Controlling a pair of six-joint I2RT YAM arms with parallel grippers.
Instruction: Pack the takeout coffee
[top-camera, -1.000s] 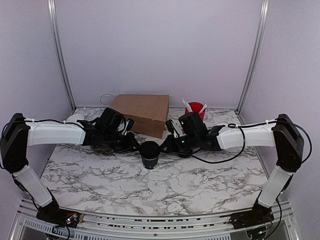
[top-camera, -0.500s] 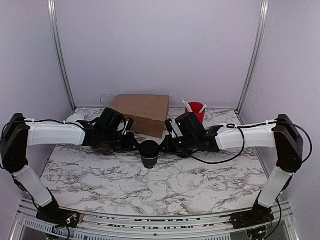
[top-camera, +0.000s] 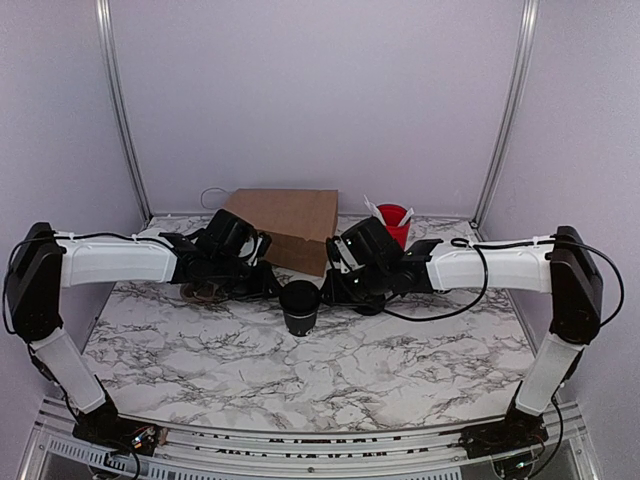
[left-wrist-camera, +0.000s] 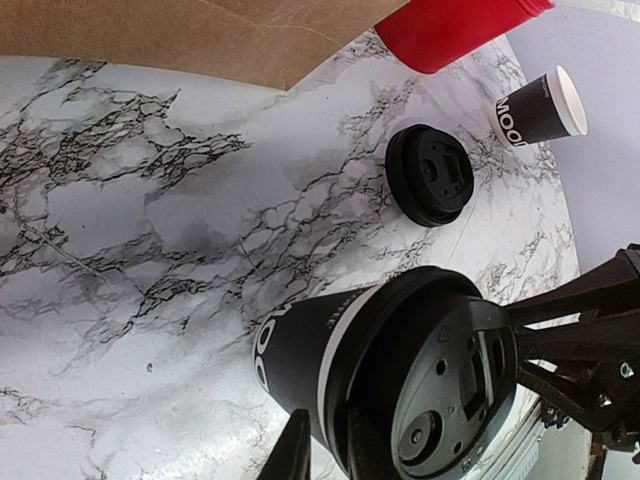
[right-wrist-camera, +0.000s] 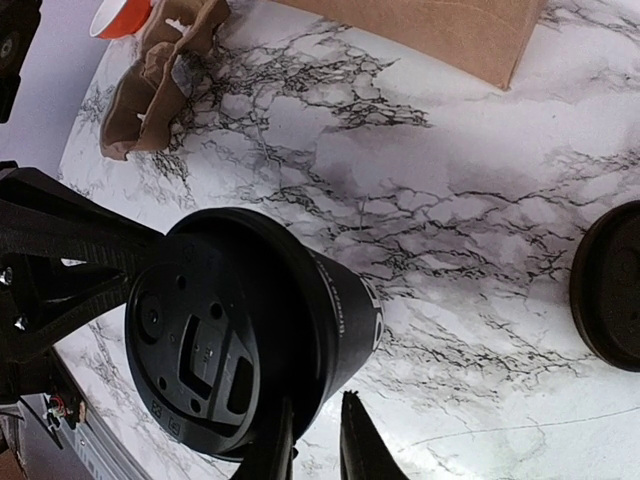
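The takeout coffee (top-camera: 299, 308) stands upright mid-table, a small black cup with a black lid on it. In the left wrist view (left-wrist-camera: 300, 350) its white rim shows as a band under the lid, with white lettering low on its side. My left gripper (top-camera: 272, 288) meets the lid from the left; its fingers (left-wrist-camera: 292, 452) sit narrowly apart astride the lid's edge. My right gripper (top-camera: 327, 288) meets it from the right, its fingers (right-wrist-camera: 358, 440) likewise astride the lid's edge (right-wrist-camera: 250, 330).
A brown paper bag (top-camera: 285, 228) stands behind the cup. A red cup with white sticks (top-camera: 392, 218) is at back right. A loose black lid (left-wrist-camera: 430, 175) and a second open black cup (left-wrist-camera: 540, 105) lie to the right. Crumpled brown paper (right-wrist-camera: 160, 65) lies at left.
My right gripper has turned slightly at the cup's lid. My left wrist has shifted slightly. The cup has stayed in place.
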